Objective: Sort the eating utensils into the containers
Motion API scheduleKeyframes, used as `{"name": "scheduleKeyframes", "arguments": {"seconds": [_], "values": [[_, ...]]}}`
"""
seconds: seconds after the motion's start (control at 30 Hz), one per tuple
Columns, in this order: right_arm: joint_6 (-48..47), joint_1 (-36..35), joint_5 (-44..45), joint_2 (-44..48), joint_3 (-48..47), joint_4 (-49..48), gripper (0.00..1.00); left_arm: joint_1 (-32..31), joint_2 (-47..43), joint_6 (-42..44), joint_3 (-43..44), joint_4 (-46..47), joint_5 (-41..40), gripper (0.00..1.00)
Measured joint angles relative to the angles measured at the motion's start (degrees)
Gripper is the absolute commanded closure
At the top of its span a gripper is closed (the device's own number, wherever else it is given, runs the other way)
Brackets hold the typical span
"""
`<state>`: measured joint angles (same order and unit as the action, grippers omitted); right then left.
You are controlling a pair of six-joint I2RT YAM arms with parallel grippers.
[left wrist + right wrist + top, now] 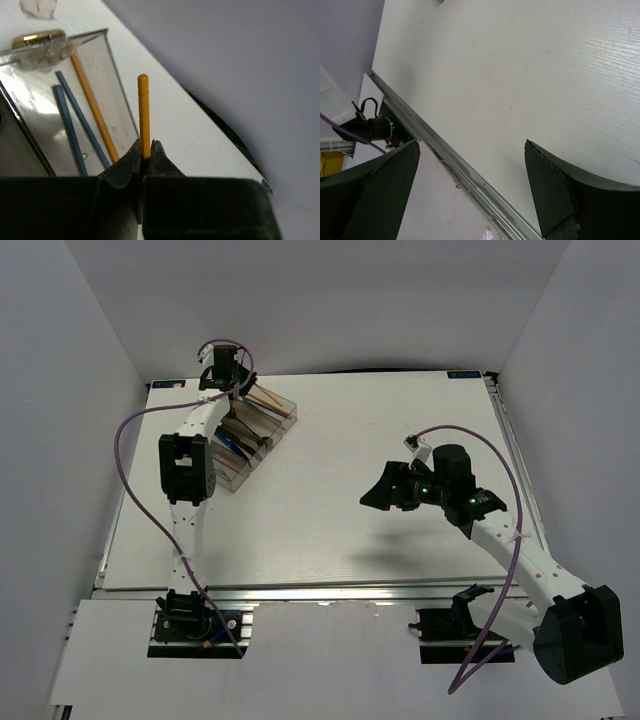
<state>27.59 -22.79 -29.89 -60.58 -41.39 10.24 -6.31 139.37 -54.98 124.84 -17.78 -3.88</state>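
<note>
My left gripper [145, 150] is shut on an orange chopstick [143, 112], which sticks up past the fingertips beside the clear organizer tray [112, 65]. In the top view the left gripper [222, 375] hovers at the tray's [285, 425] far end, at the table's back left. In the tray's end compartment lie another orange chopstick [92, 112] and two blue chopsticks [75, 122]. Other compartments hold dark and blue utensils [235, 445]. My right gripper [375, 495] is open and empty above the table's right middle; it also shows in the right wrist view [472, 192].
White walls enclose the table on three sides. The table's near metal edge rail [445, 150] runs below the right gripper. A gold round item [37, 37] lies at the tray's far end. A purple cable [135, 425] loops off the left arm.
</note>
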Motion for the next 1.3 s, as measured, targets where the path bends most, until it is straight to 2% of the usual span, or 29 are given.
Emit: {"name": "scheduleKeyframes", "arguments": {"seconds": [0.1,0.13,0.2,0.23,0.37,0.57,0.6,0.63,0.83,1.13,1.3], "values": [[-1.8,0.1,0.8,0.4,0.0,2.1,0.11,-0.3,3.2,-1.6,1.4,-1.6,0.4,0.78],[-2.4,0.1,1.1,0.7,0.0,2.8,0.11,-0.4,3.6,-2.2,1.4,-2.0,0.5,0.69],[-3.5,0.2,1.8,1.3,0.0,4.0,0.11,-0.5,3.6,-3.1,0.2,-2.1,0.4,0.62],[-4.1,0.2,2.1,1.8,0.0,4.6,0.11,-0.6,3.2,-3.6,-0.7,-1.6,0.3,0.54],[-5.7,0.2,3.1,2.9,-0.1,6.1,0.11,-0.7,-0.3,-4.9,-8.2,1.0,0.0,0.40],[-7.0,0.3,3.7,2.8,-1.1,7.5,0.11,-0.8,-7.6,-4.2,-13.5,1.8,-0.4,0.27],[-7.1,0.3,3.9,2.8,-1.4,7.7,0.11,-0.8,-9.0,-3.2,-13.5,1.6,-0.6,0.06],[-7.1,0.3,4.1,2.9,-1.8,7.8,0.11,-0.8,-10.3,-1.7,-13.4,1.1,-0.8,0.02],[-7.3,0.3,10.8,5.8,-4.7,11.9,0.11,-1.3,-23.9,10.2,-14.1,-5.4,-5.9,0.02],[-10.1,0.3,30.4,13.3,-19.2,24.5,0.11,-2.1,-71.7,29.9,-42.3,-10.7,-18.0,0.02],[-12.6,0.3,36.6,16.1,-27.6,31.8,0.11,-2.0,-88.3,34.6,-51.4,-15.9,-21.0,0.02]]}}
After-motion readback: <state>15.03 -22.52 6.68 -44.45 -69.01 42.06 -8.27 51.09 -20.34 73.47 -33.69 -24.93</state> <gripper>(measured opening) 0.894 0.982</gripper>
